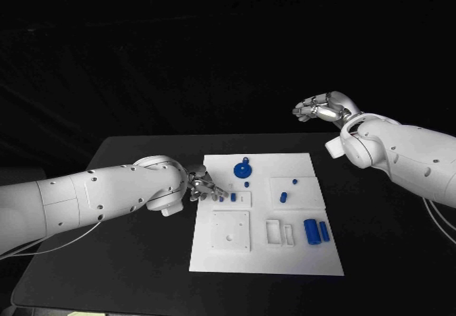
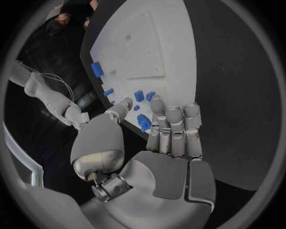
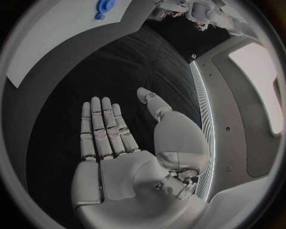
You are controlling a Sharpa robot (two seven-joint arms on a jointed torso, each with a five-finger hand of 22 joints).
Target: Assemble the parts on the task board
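The white task board (image 1: 261, 253) lies in the middle of the table. A blue disc part (image 1: 243, 170) sits near its far left corner, and two blue cylinders (image 1: 315, 230) lie at its right. Small blue pieces (image 1: 283, 195) are scattered over the middle. My left hand (image 1: 202, 185) is at the board's left edge, fingers curled and thumb a little apart. Its fingertips (image 2: 173, 112) are right beside a small blue piece (image 2: 143, 122); I see no grip on it. My right hand (image 1: 323, 107) is raised past the table's far right, and its palm (image 3: 113, 143) is flat and empty.
A square white plate (image 1: 231, 230) and narrow slots (image 1: 279, 232) are set into the board's near half. Bare black table (image 1: 124, 263) lies to the left of the board. The right wrist view catches the board's corner (image 3: 54, 38) and the disc (image 3: 104, 7).
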